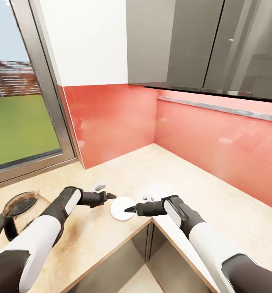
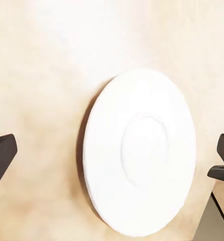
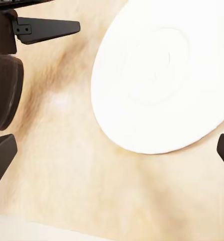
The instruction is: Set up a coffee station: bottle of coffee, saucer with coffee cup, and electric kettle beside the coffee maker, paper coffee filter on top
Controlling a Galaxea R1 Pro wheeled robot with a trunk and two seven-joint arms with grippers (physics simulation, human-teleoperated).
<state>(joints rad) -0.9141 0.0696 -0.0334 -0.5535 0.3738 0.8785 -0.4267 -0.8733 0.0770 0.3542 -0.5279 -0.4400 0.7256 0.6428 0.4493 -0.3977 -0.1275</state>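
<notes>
No readable text, label, brand, number or sign is showing anywhere: the saucer [image 1: 122, 208], the kitchen countertop [image 1: 201, 183] and the grey wall cabinets [image 1: 201, 40] are all appearing plain.

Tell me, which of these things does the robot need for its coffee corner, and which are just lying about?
For the job: saucer, lying empty; kitchen countertop; electric kettle by the left arm; a white thing, perhaps the coffee cup.

Just lying about: nothing that I can see.

Red splashback [image 1: 119, 118], grey cabinets [image 1: 201, 40], window [image 1: 18, 114]
</notes>
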